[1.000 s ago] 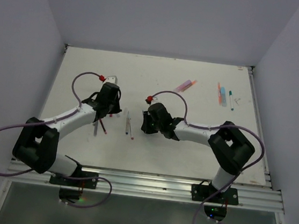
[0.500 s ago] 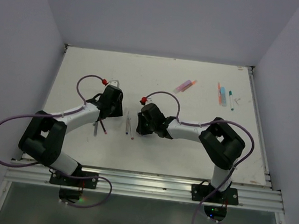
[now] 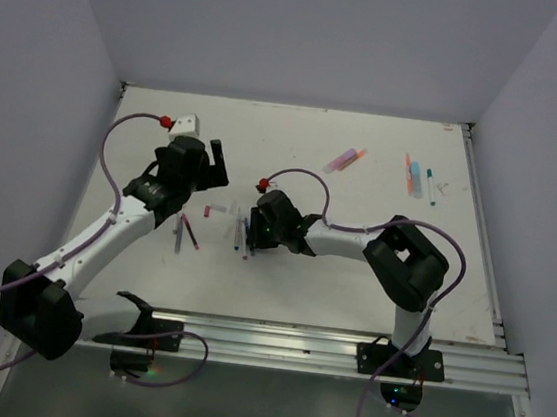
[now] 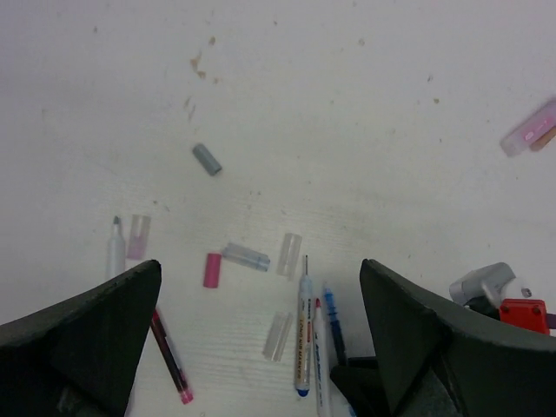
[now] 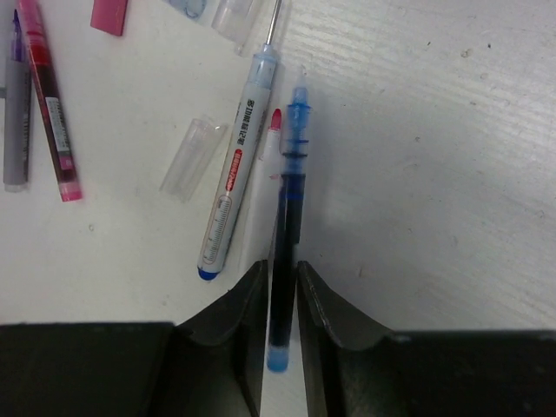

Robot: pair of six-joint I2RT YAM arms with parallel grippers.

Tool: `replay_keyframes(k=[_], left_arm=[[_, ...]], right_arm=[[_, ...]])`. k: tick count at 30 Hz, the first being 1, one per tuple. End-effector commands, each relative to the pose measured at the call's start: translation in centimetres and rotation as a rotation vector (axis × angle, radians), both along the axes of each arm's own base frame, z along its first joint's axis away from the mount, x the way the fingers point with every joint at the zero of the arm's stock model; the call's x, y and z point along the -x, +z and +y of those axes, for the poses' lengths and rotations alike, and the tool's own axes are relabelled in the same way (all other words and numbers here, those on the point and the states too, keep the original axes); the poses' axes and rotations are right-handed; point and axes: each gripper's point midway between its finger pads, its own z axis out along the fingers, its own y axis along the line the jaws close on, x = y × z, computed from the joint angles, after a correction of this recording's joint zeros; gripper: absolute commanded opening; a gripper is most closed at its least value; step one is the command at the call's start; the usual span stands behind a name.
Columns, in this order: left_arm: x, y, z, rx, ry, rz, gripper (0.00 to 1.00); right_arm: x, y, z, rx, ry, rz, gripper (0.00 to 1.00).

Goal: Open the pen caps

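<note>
My left gripper (image 4: 261,352) hangs wide open and empty above loose pen caps: a grey cap (image 4: 207,159), a pale pink cap (image 4: 138,236), a magenta cap (image 4: 212,269) and clear caps (image 4: 278,335). Uncapped pens lie below it: a white marker (image 4: 302,334), a dark red pen (image 4: 169,356) and a blue pen (image 4: 334,326). My right gripper (image 5: 281,287) sits low at the table, its jaws close on either side of the blue pen (image 5: 291,200), which points away beside the white marker (image 5: 233,195). From above, the left gripper (image 3: 203,165) is left of the right gripper (image 3: 245,235).
Pink and orange capped pens (image 3: 345,159) lie at the back centre, and several more pens (image 3: 419,178) at the back right. A red pen (image 5: 48,95) and a grey pen (image 5: 16,130) lie to the left. Walls close in the table (image 3: 350,287) on three sides.
My left gripper has opened wide and drawn back and left, away from the pens. My right gripper has slid left toward the pile with the blue pen.
</note>
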Motion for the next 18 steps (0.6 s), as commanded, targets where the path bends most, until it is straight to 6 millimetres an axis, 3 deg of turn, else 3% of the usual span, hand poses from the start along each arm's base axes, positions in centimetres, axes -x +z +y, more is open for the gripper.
replay_keyframes(k=[1,6,10,14,18], left_arm=[[0.3,3.9,3.6,-0.103,0.095,-0.075,1.0],[0.8,7.1,6.1,-0.155,0.134,-0.145,1.0],[1.4,8.8,7.4,-0.2,0.147,-0.208,1.0],[2.1,8.1,8.4,-0.229,0.175,-0.224,1.0],[2.7,6.7,8.7,-0.231,0.177,-0.23,1.0]], right_arm=[[0.1,0.0,0.6,-0.004,-0.009,0.016,0.27],[0.3,-0.1,0.0,0.019,-0.02,0.026,0.31],[0.0,1.3,-0.4,0.025,-0.035,0.0,0.36],[-1.9,4.1,-2.2,0.077,-0.084,-0.085,0.44],[-5.2,7.4,-6.5,0.143,-0.207,-0.137,0.49]])
